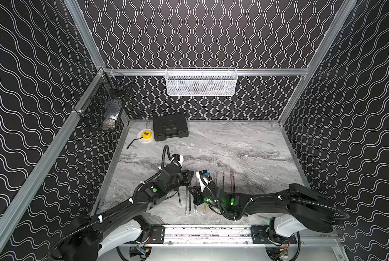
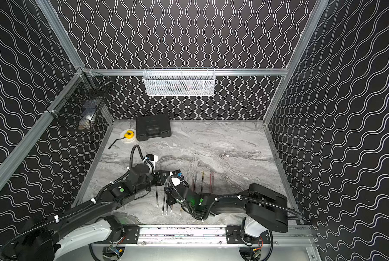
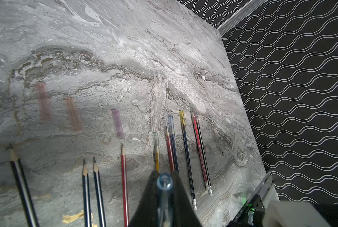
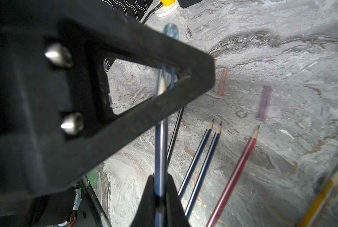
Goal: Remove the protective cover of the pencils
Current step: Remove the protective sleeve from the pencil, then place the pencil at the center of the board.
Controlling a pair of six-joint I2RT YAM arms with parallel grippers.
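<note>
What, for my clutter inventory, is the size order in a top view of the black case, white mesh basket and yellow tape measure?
white mesh basket
black case
yellow tape measure
Basket hangs raised; nearness may inflate it.

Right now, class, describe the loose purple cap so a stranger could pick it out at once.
Find the grey marble table and its row of pencils. Just past the tip of the red pencil lying on its own rests the purple cap, a short see-through tube. The orange cap and reddish cap beside it share its shape; only the colour differs.
</note>
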